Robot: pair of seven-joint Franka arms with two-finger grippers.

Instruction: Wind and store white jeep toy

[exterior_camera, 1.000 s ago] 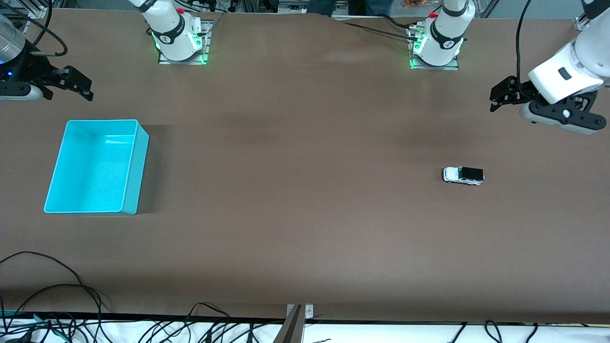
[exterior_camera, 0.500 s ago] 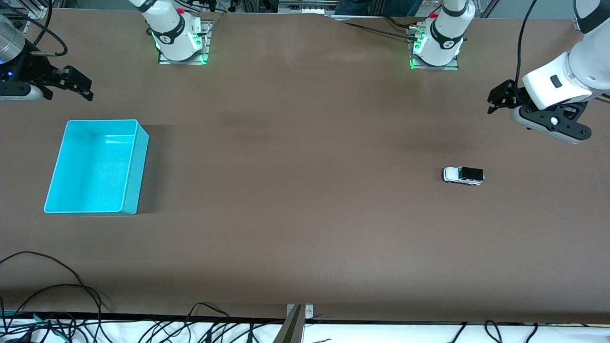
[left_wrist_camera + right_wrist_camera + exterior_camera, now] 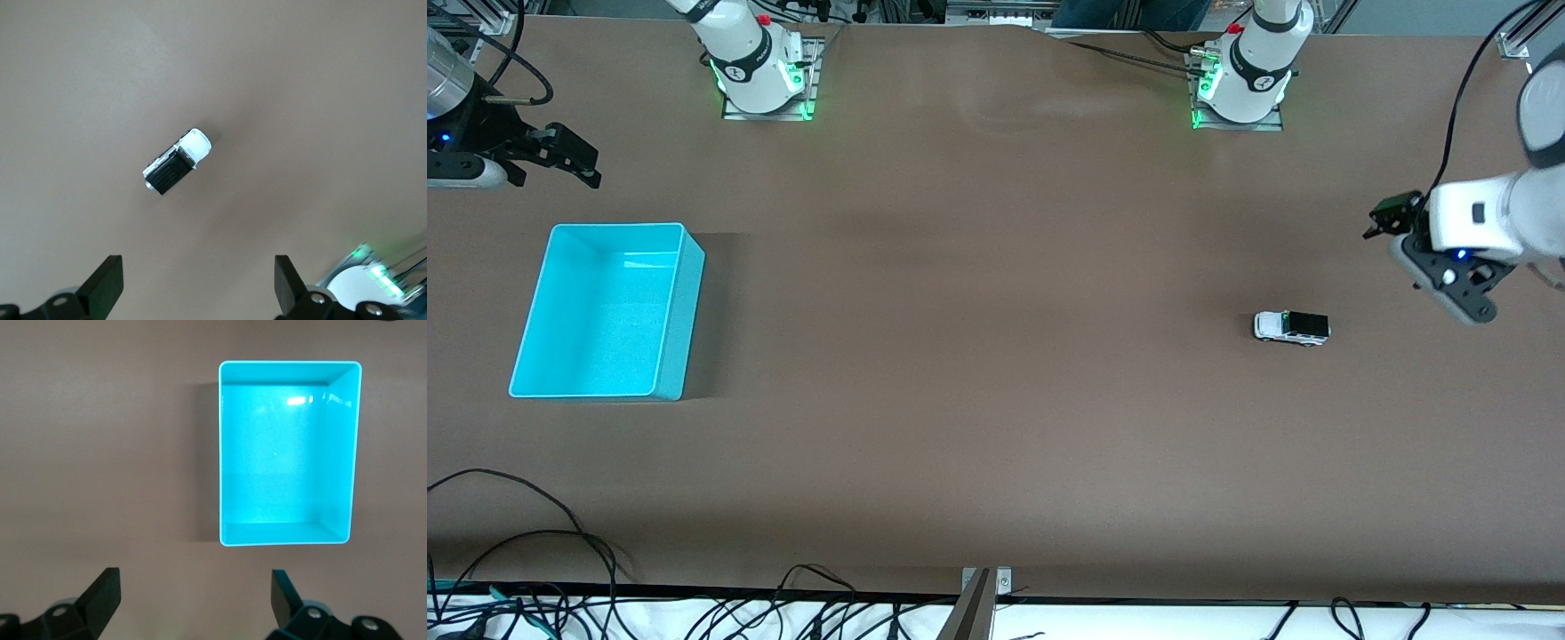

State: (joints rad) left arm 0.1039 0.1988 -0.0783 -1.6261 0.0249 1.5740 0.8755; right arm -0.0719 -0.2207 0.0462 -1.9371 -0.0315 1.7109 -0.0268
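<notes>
The white jeep toy (image 3: 1291, 327) stands on the brown table toward the left arm's end, white with a black rear; the left wrist view shows the jeep (image 3: 177, 162) well clear of the fingers. My left gripper (image 3: 1392, 218) hangs open in the air over bare table beside the jeep, nothing between its jaws (image 3: 197, 270). My right gripper (image 3: 560, 156) waits open and empty at the right arm's end, over bare table next to the cyan bin (image 3: 682, 311). In the right wrist view the gripper (image 3: 193, 583) is apart from the empty bin (image 3: 221, 453).
Both arm bases (image 3: 760, 67) (image 3: 1245, 76) stand along the table edge farthest from the front camera. Loose black cables (image 3: 534, 551) lie along the table edge nearest it. A metal bracket (image 3: 983, 591) sits at the middle of that edge.
The left arm has swung its hand down toward the jeep and turned its wrist. The right arm, the jeep and the bin have stayed put.
</notes>
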